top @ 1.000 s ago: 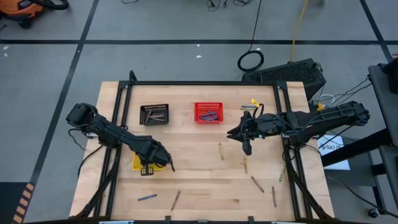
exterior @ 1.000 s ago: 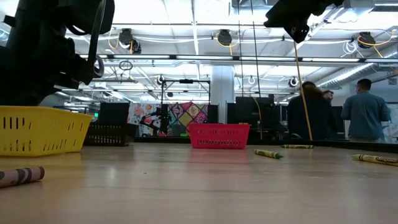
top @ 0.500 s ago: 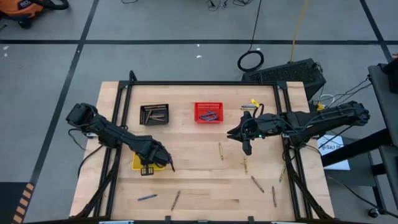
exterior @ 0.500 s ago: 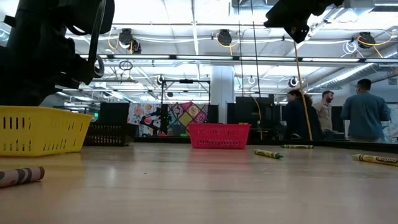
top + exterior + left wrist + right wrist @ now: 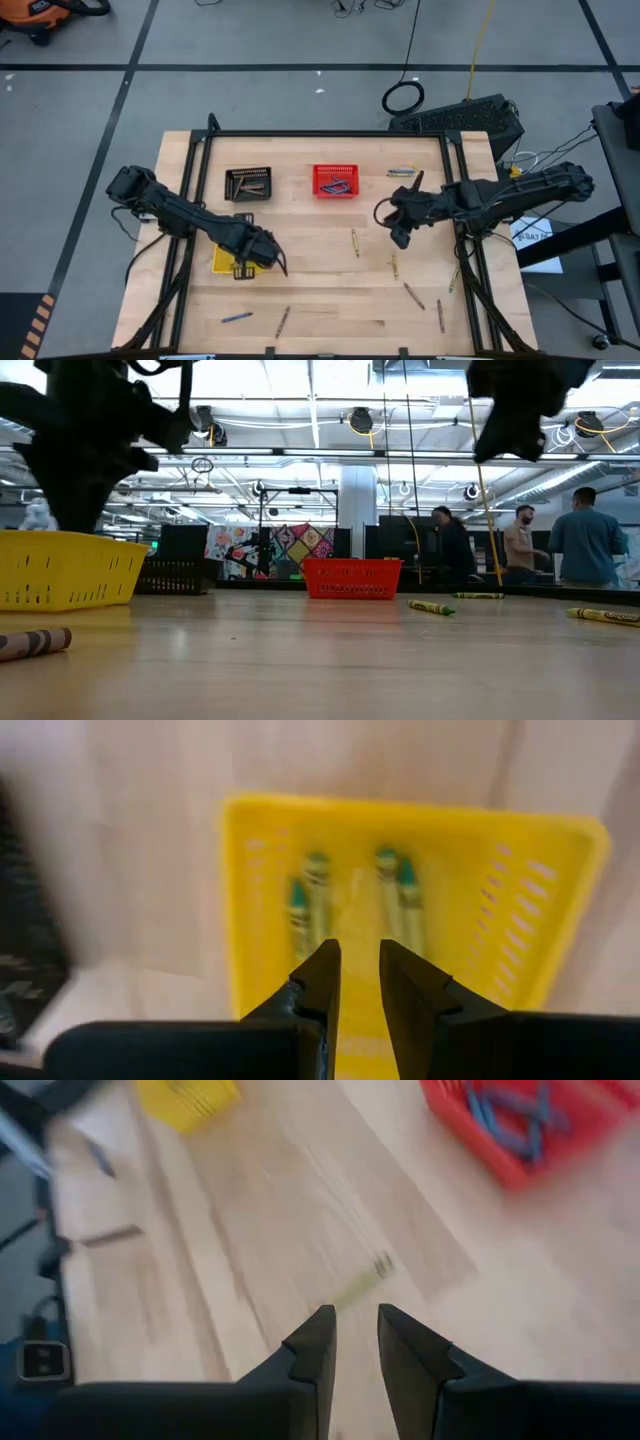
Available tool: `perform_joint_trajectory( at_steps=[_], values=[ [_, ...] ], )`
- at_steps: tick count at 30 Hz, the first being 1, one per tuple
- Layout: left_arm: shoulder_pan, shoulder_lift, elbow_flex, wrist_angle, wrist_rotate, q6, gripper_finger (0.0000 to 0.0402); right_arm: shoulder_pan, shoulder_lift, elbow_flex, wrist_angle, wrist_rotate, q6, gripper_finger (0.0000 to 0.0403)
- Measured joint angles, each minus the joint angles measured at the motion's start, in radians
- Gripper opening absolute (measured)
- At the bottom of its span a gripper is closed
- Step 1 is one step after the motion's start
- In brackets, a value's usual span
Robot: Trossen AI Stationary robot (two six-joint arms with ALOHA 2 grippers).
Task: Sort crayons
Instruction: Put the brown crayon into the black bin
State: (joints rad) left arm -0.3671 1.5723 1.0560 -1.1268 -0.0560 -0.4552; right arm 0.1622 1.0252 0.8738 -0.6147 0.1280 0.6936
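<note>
My left gripper (image 5: 262, 258) (image 5: 360, 970) hangs open over the yellow basket (image 5: 222, 262) (image 5: 560, 910), pointing down, with nothing between its fingers. Several yellow-green crayons (image 5: 350, 895) lie on the basket's floor below it. My right gripper (image 5: 400, 228) (image 5: 355, 1335) stands open in the air right of the table's middle, slanting down. A yellow-green crayon (image 5: 354, 242) (image 5: 360, 1285) lies on the wood just ahead of it. More crayons (image 5: 413, 295) lie scattered at the near right. A blue crayon (image 5: 237, 317) and a brown one (image 5: 282, 320) lie near the front edge.
A black basket (image 5: 248, 184) with brown crayons and a red basket (image 5: 335, 181) (image 5: 480, 1140) with blue crayons stand at the far side. Two crayons lie at the far right. People stand in the room behind the table (image 5: 575, 545).
My left gripper has risen above the yellow basket. My right gripper has sunk a little, tipped further down and rolled at the wrist, uncovering the crayons at the far right.
</note>
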Motion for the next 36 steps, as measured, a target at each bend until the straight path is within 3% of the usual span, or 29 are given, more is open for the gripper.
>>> perform_joint_trajectory(
  at_steps=[10,17,25,28,36],
  values=[
    [0.0,0.0,0.005,-0.011,-0.152,-0.001,0.0066,0.109,0.0,0.0,-0.221,-0.012,0.286,0.0088],
    [0.0,0.0,0.005,-0.009,-0.193,-0.002,0.0066,0.237,0.031,0.0,-0.23,-0.027,0.469,0.01],
    [0.0,0.0,0.005,-0.009,-0.196,0.0,0.0066,0.384,0.161,0.0,-0.228,-0.032,0.621,0.01],
    [0.0,0.0,0.005,-0.009,-0.196,0.02,0.0066,0.431,0.214,0.0,-0.22,-0.079,0.675,0.01],
    [0.024,0.0,0.005,-0.012,-0.196,0.053,0.0066,0.55,0.352,0.0,-0.051,-0.133,0.761,0.01]
  ],
)
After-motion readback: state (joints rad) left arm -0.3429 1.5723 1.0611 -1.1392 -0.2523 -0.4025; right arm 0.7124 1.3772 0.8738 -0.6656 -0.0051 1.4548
